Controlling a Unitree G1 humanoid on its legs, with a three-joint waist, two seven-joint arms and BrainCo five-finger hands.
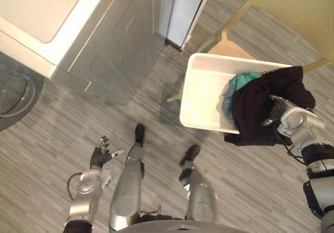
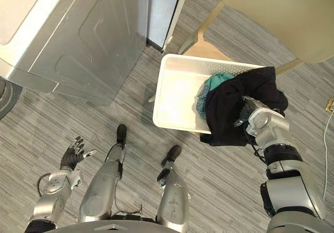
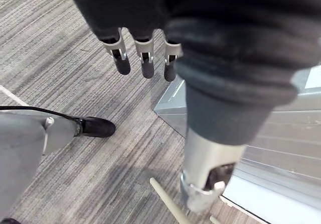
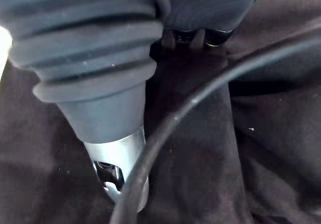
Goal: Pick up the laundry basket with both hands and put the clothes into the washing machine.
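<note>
Currently the laundry basket (image 1: 201, 94) sits on a tan chair near the washing machine (image 1: 104, 39). The right hand (image 2: 246, 112) is buried in the black garment (image 1: 255, 107) at its rim, grip hidden, perhaps on cloth. The left hand (image 1: 99, 153), fingers spread, should take the opposite rim.

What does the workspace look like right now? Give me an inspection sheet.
Surface: grey striped floor.
Job's things: white basket at front right, apparently resting on tan furniture. A dark garment is draped over its near rim and a teal garment lies inside. The washer is at front left.
Clutter: nothing seen.
Robot hands: left robot hand open, well above the floor, holding nothing. Right robot hand is in the dark garment at the basket's near rim.
Cables: what looks like a thin pale cord on the floor, far right.
Surroundings: white panel beside the washer.
</note>
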